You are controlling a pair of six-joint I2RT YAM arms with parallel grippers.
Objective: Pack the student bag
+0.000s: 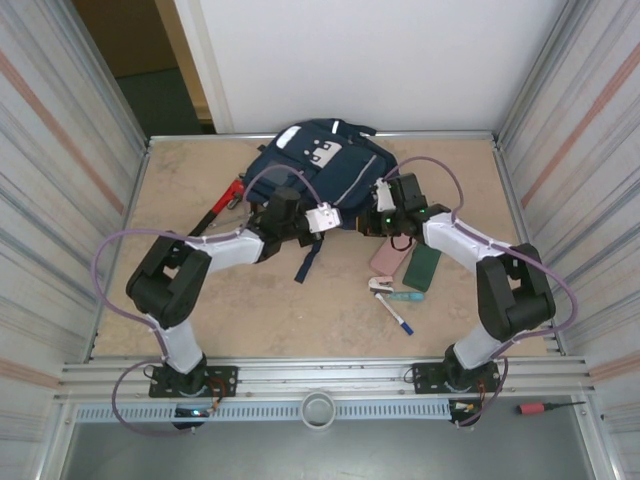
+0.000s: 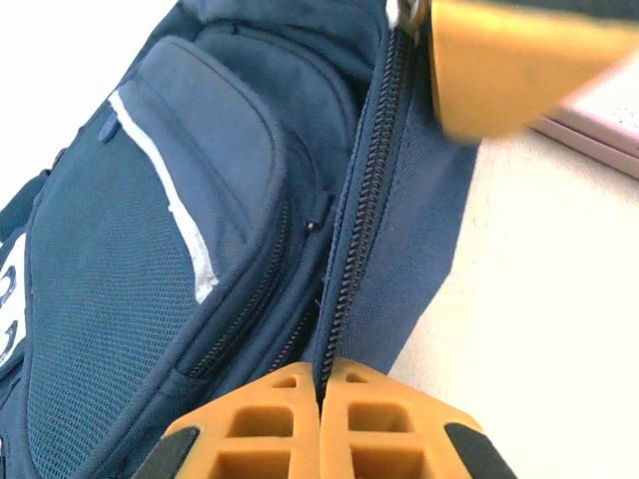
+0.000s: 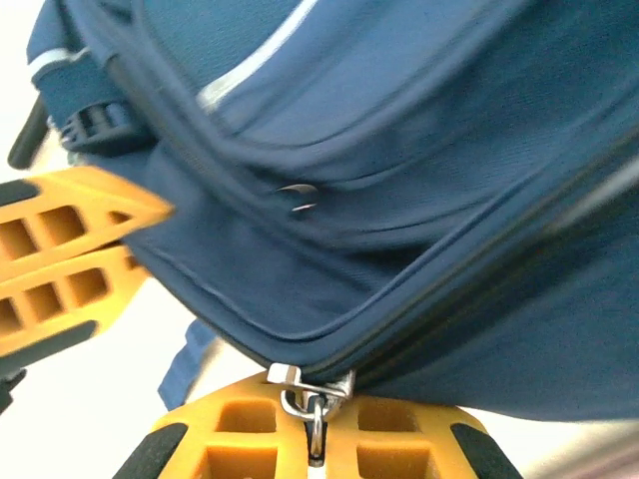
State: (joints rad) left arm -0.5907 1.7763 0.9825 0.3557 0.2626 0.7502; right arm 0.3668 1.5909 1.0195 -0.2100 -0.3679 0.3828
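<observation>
Student bag [image 1: 320,165], upper centre, contents hidden; my left claw [image 2: 321,389] pinches its zipper seam [image 2: 344,259], my right claw [image 3: 317,424] its metal pull [image 3: 312,391].

Bag: navy student bag [image 2: 120,299], a white stripe [image 2: 165,190] crossing its side pocket.
Zip: dark zipper [image 2: 359,220] running top to bottom along the bag's edge.
My grip: my left gripper [image 2: 321,389], orange fingers pressed together where the zipper ends.
Top right: right gripper [image 2: 509,60], an orange blur at the zipper's far end.
Ground: pale table [image 2: 539,319].

One student bag [image 1: 320,165] — two arms [image 1: 170,285] [image 1: 510,290] — one red-handled tool [image 1: 225,205].
</observation>
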